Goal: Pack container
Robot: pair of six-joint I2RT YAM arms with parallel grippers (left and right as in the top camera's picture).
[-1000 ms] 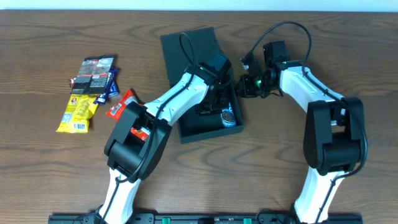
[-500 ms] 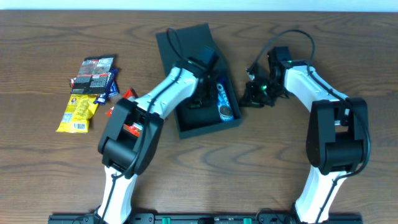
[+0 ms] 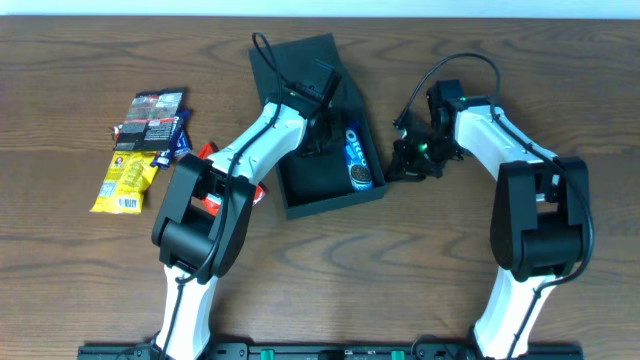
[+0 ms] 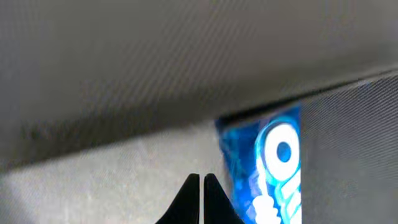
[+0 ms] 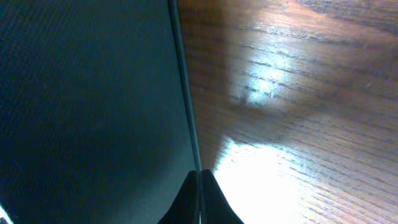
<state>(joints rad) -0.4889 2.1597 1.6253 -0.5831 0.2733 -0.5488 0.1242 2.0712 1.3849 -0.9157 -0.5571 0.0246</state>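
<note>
- The wooden tabletop (image 3: 80,230) carries everything; my two arms reach over it from the near edge.
- The container (image 3: 312,185), a shallow black box, lies just left of the tabletop's middle, turned a little askew. Its flap lid (image 3: 295,62) is open and lies flat on the far side.
- My left gripper (image 3: 322,138) points down inside the container, over its far part. In my left wrist view the two fingertips (image 4: 200,186) are pressed together with nothing between them, above the grey-looking floor of the box.
- My right gripper (image 3: 405,165) is low at the tabletop, just beside the container's right wall. In my right wrist view its fingertips (image 5: 199,182) are also pinched together on nothing, right at the line where the dark wall meets the wood. I cannot tell whether they touch the wall.
- A group of snack packets lies well to the left of the container: a black packet (image 3: 152,115) farthest back, and a yellow packet (image 3: 125,180) nearer, partly overlapping it.
- A red packet (image 3: 205,158) lies between that group and the container, partly hidden under my left arm.
- A blue Oreo packet (image 3: 355,160) lies inside the container along its right wall, just to the right of my left gripper; the left wrist view shows it (image 4: 273,168) against the wall.
</note>
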